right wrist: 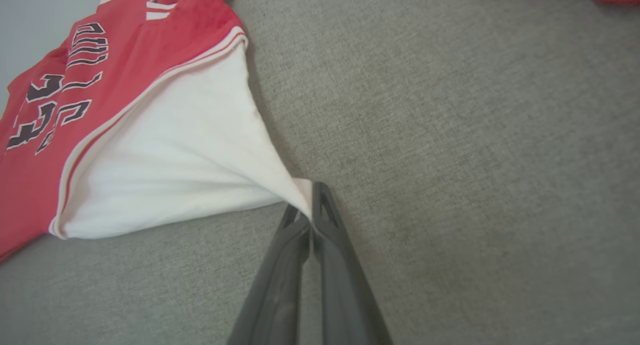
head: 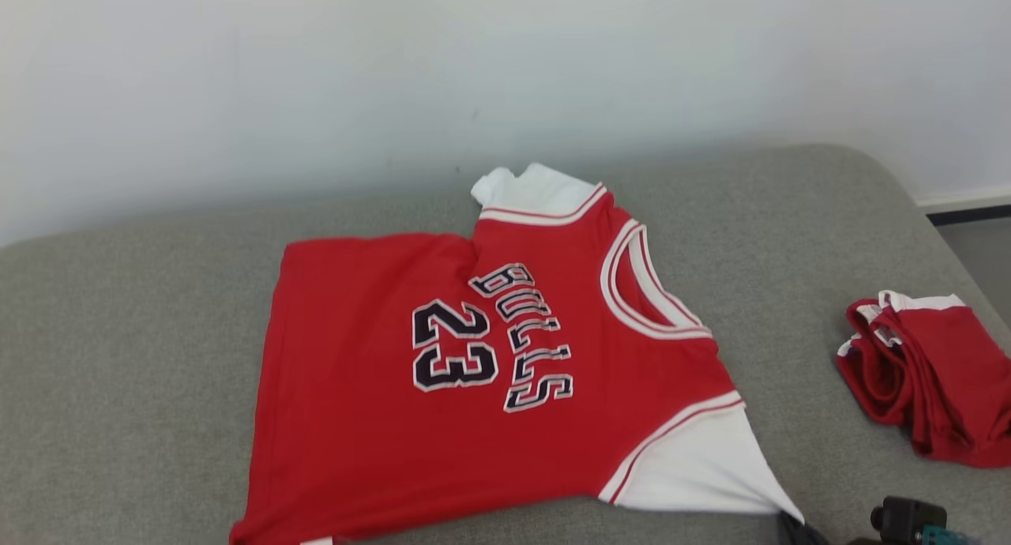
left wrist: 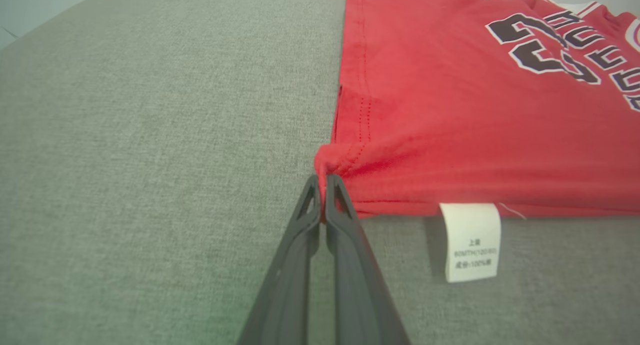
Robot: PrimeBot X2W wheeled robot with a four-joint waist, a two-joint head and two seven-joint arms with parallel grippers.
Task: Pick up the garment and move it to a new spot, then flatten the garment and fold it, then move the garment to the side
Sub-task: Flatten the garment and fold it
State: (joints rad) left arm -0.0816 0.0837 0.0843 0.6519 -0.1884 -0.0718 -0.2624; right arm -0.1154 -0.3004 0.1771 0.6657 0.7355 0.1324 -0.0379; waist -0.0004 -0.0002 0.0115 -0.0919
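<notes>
The garment [head: 474, 371] is a red jersey with white sleeves and dark "BULLS 23" lettering, spread on the grey padded surface with its neck toward the right. My left gripper [left wrist: 322, 182] is shut on the bunched bottom hem corner of the garment [left wrist: 450, 110], beside a white care label [left wrist: 471, 241]. My right gripper [right wrist: 307, 210] is shut on the tip of the white sleeve [right wrist: 190, 150], which is pulled to a point; its dark fingertips [head: 794, 523] show at the sleeve's lower corner in the head view.
A second red and white garment [head: 924, 371] lies folded at the right edge of the grey surface [head: 118, 355]. A pale wall [head: 316, 71] runs along the back. Part of my right arm's dark hardware [head: 908, 521] sits at the bottom right.
</notes>
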